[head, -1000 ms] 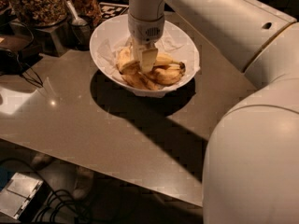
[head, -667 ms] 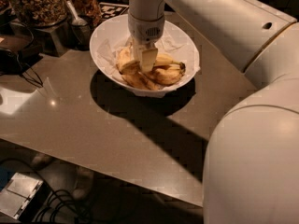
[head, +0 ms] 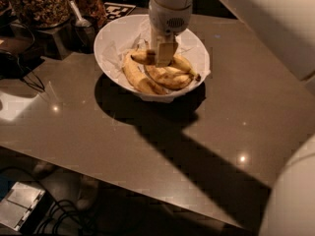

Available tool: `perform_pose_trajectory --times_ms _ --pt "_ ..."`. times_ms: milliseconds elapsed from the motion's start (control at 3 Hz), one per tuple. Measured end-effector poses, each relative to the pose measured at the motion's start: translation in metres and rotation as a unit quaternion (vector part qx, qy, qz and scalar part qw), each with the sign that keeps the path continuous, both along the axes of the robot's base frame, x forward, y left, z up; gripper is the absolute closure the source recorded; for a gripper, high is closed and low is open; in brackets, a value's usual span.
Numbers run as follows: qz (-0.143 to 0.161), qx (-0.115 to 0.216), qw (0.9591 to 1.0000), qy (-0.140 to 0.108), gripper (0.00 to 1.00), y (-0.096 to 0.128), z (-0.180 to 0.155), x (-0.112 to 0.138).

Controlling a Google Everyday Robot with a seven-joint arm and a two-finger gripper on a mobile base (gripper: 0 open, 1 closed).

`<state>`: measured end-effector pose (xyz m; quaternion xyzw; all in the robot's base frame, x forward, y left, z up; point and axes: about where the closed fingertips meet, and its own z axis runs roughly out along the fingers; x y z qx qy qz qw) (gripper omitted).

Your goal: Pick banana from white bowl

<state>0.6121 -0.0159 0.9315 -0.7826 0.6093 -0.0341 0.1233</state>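
**Gripper raised slightly in white bowl above the bananas**

The gripper is held inside the white bowl, at the end of a white arm that comes down from the top of the view. Its tip is set over the middle of a yellow banana lying across the back of the bowl, and that part of the fruit is hidden by it. That banana is grasped by the gripper.

The brown-blotched banana is seen lying in the bowl just in front of the gripper, its dark tip turned toward the right rim. A third, cleaner banana is curved along the left side, touching the blotched one. Crumpled white paper is spread under the fruit.

The bowl is placed on a grey-brown table, near its far edge. Glass jars of nuts are ranged behind the bowl to the left, and a metal scoop is seen beside them. A black-and-white marker tag is laid behind the bowl. Dark cables are trailed over the table's left edge.
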Motion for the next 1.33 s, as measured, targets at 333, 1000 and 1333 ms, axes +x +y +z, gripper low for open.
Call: perform_pose_trajectory --times_ms 333,1000,1333 --pt "-0.030 0.018 0.9993 -0.013 1.00 -0.008 0.038 -0.023" --pt "-0.080 0.011 0.9960 -0.038 1.00 -0.019 0.088 -0.064" --pt "-0.112 0.015 0.9927 -0.041 1.00 -0.029 0.098 -0.085"
